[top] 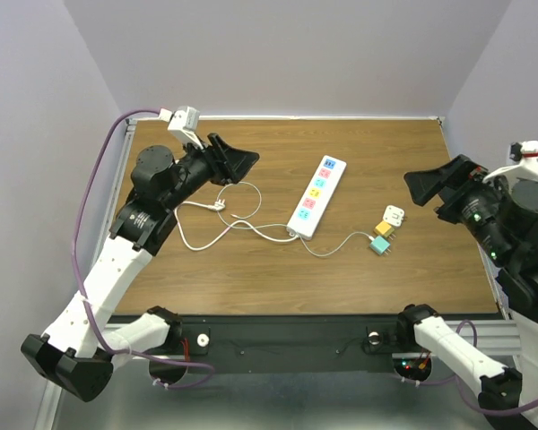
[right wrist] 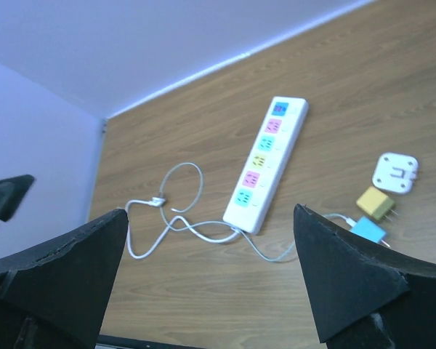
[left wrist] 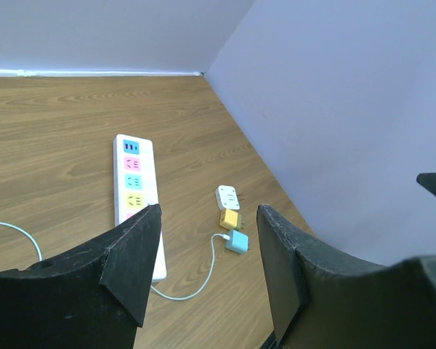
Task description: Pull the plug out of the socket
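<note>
The left fingers stand partly apart, empty; the right fingers gape wide, empty. Between them on the worktop lies the power strip, no plug in it. Three loose plugs rest nearer the right fingers. The pull looks done, so any retreat should avoid snagging the cord.

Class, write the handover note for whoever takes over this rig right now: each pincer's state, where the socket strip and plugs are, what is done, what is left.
Left pincer: open, empty, raised over the table, left side.
Right pincer: open, empty, raised at the right.
Socket: flat mid-table, no plug showing in its outlets.
White plug, yellow plug, teal plug: lying loose to its right.
Done: unplugging, apparently.
Remaining: nothing visible.
</note>
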Robot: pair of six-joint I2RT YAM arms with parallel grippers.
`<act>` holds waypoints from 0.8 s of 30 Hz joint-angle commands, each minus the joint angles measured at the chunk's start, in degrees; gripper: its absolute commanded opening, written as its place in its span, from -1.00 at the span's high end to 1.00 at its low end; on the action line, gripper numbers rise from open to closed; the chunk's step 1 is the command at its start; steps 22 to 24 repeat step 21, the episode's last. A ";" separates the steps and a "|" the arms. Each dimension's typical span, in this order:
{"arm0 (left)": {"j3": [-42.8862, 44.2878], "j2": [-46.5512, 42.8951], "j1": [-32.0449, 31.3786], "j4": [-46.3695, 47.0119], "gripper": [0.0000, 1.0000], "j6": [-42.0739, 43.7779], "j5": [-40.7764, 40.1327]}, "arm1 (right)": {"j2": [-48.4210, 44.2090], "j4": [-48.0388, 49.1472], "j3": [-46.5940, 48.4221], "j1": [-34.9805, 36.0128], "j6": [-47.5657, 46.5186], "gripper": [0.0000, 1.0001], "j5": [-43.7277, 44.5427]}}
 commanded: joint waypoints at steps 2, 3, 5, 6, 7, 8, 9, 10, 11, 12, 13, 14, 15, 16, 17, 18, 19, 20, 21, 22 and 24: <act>-1.53 -4.07 0.31 2.62 -0.32 -2.03 -0.26 | 1.50 0.00 9.49 -0.16 0.67 -1.00 -3.93; -1.70 -4.68 0.31 2.62 -0.32 -2.30 -0.35 | 2.20 -0.26 10.29 -0.16 0.85 -1.00 -4.37; -1.70 -5.21 0.31 2.62 -0.33 -2.56 -0.53 | 2.64 -0.26 11.00 -0.07 0.85 -1.00 -4.99; -1.70 -5.39 0.31 2.62 -0.33 -2.91 -0.62 | 2.64 -0.35 10.92 -0.16 0.85 -1.00 -4.56; -1.62 -5.74 0.31 2.62 -0.33 -3.00 -0.70 | 2.47 -0.26 10.83 -0.16 0.93 -1.00 -4.12; -1.53 -5.92 0.31 2.71 -0.33 -3.18 -0.88 | 2.29 -0.26 10.57 -0.07 0.94 -1.00 -2.55; -1.53 -6.09 0.31 2.80 -0.33 -3.18 -0.88 | 2.03 -0.26 10.39 -0.16 1.02 -1.00 -1.31; -1.53 -6.27 0.31 2.80 -0.33 -3.18 -0.97 | 0.90 0.09 10.21 -0.16 1.28 -1.00 -0.34; -1.53 -6.36 0.31 2.80 -0.33 -3.18 -1.06 | 0.19 0.70 9.86 -0.16 0.85 -1.00 0.10; -1.62 -6.53 0.31 2.80 -0.33 -3.18 -1.14 | -0.51 1.49 9.43 -0.16 0.24 -1.00 -0.07; -1.88 -6.71 0.40 2.80 -0.33 -3.27 -1.15 | -1.04 2.80 8.99 -0.16 -0.20 -1.00 -0.16; -2.05 -6.80 0.31 2.97 -0.33 -3.27 -1.15 | -1.74 3.07 8.98 -0.07 -0.56 -1.00 -0.50; -2.23 -6.89 0.31 2.98 -0.33 -3.35 -1.15 | -1.93 3.34 8.98 -0.16 -0.91 -1.00 -1.03; -2.58 -7.06 0.31 3.15 -0.33 -3.36 -1.23 | -1.75 3.34 9.24 -0.16 -1.17 -1.00 -1.47; -2.84 -7.15 0.31 3.33 -0.33 -3.36 -1.32 | -1.14 3.25 9.25 -0.16 -1.61 -1.00 -2.17; -3.02 -7.33 0.31 3.41 -0.33 -3.44 -1.41 | -0.88 2.99 9.07 -0.16 -1.70 -1.00 -3.74; -3.11 -7.41 0.31 3.50 -0.33 -3.36 -1.58 | -0.52 2.99 8.72 -0.16 -1.61 -1.00 -4.37; -3.11 -7.50 0.31 3.68 -0.33 -3.18 -1.50 | -0.17 2.99 8.54 -0.16 -1.00 -1.00 -4.72; -3.02 -7.50 0.31 3.77 -0.33 -3.09 -1.50 | 0.00 2.99 8.28 -0.16 -0.74 -1.00 -4.64; -3.02 -7.50 0.31 3.77 -0.33 -3.09 -1.50 | 0.00 2.99 8.28 -0.16 -0.74 -1.00 -4.64; -3.02 -7.50 0.31 3.77 -0.33 -3.09 -1.50 | 0.00 2.99 8.28 -0.16 -0.74 -1.00 -4.64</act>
